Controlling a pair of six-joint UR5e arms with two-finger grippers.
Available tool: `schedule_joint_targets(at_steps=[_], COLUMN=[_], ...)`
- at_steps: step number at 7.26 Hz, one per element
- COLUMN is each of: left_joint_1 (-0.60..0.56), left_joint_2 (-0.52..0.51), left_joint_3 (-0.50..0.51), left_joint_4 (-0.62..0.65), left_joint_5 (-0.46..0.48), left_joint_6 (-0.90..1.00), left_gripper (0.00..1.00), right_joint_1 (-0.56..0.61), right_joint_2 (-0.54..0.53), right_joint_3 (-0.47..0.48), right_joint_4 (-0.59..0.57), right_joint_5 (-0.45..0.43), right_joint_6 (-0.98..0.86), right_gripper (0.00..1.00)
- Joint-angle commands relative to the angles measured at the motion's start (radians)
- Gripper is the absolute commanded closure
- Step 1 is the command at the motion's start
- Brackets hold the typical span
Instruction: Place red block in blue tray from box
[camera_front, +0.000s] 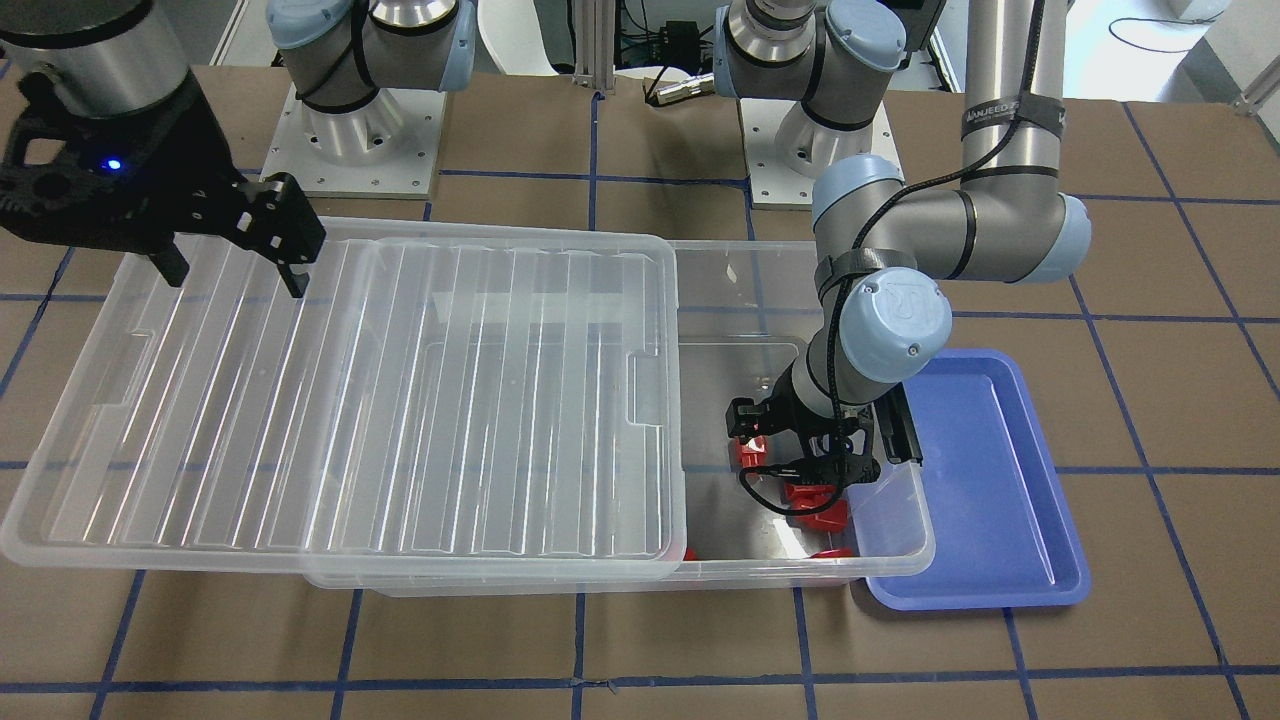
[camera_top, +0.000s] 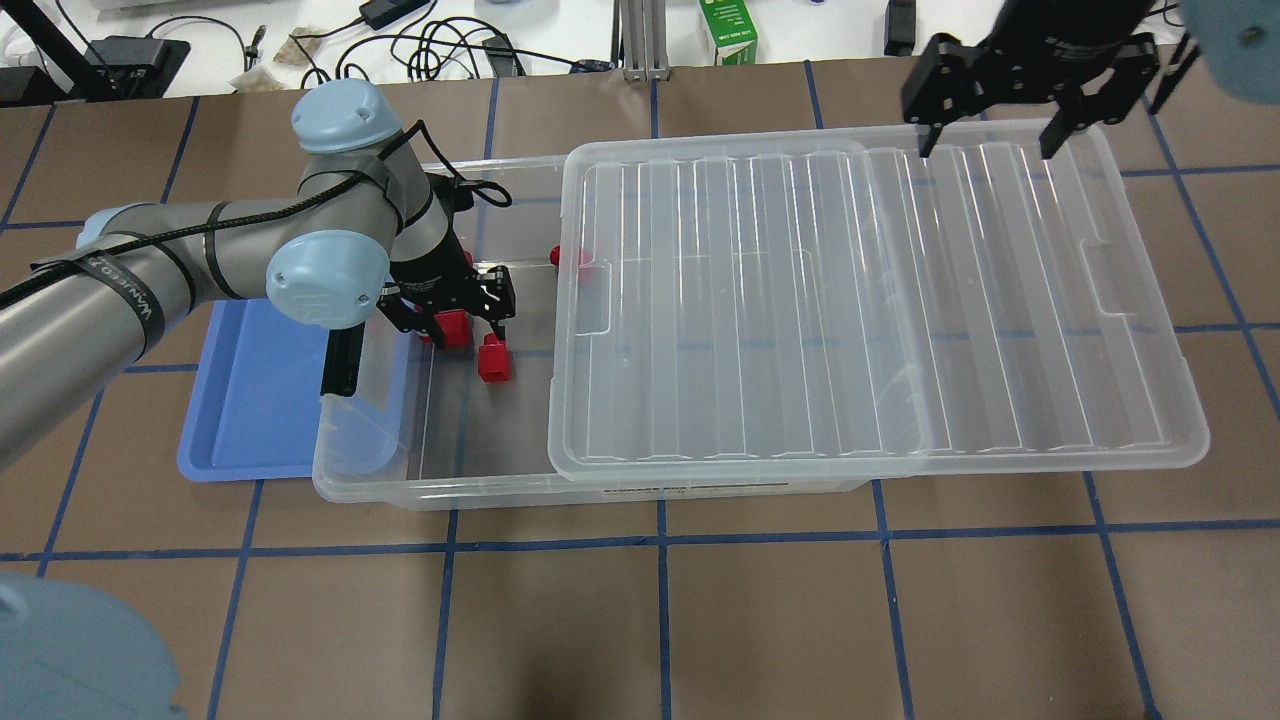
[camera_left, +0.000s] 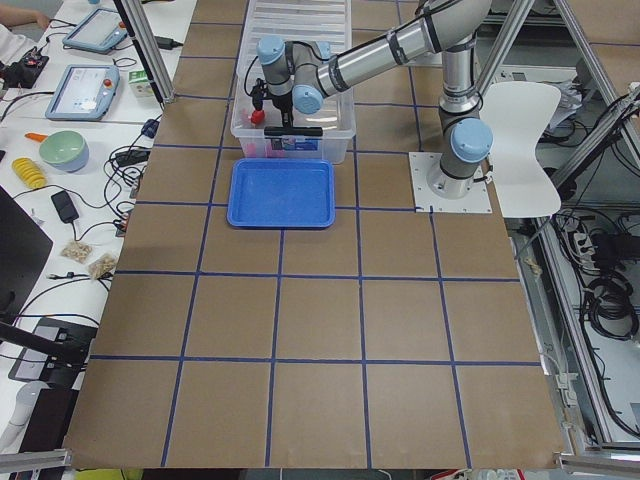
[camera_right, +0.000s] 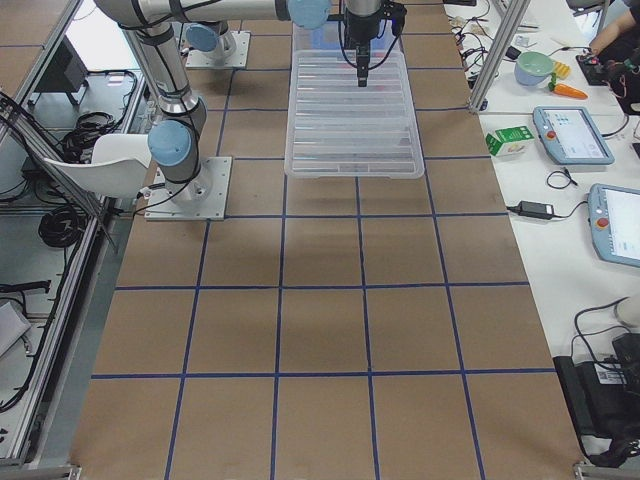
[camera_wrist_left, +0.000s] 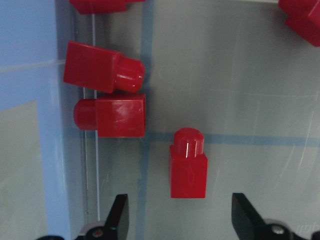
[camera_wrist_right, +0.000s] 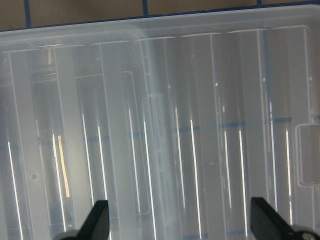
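In the box (camera_top: 430, 494), left claw (camera_wrist_left: 180, 214) gapes above red block (camera_wrist_left: 188, 165); strap (camera_front: 1010, 112) perhaps "WANJEED".

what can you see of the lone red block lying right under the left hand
The red block is glossy bright red plastic, with a squarish body and a narrower rounded stub at one end. It lies on its side on the clear floor of the box, the stub pointing away from the left hand. That hand is open, its fingers spread to either side, and it does not grip the block. Nothing else touches it. More red blocks lie apart from it, nearer the box wall.
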Motion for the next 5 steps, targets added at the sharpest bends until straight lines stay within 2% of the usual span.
schedule_joint_targets(at_steps=[1,5], left_joint_1=[-0.018,-0.034], left_joint_2=[-0.041,-0.065], left_joint_3=[0.000,0.000], left_joint_4=[0.027,0.036], left_joint_5=[0.000,0.003], left_joint_6=[-0.002,-0.001], left_gripper=[0.24,0.24], right_joint_1=[0.041,0.035], right_joint_2=[0.020,0.011], right_joint_3=[-0.002,-0.004], right_joint_4=[0.003,0.008], right_joint_5=[0.005,-0.001], right_joint_6=[0.014,0.020], right_gripper=[0.00,0.00])
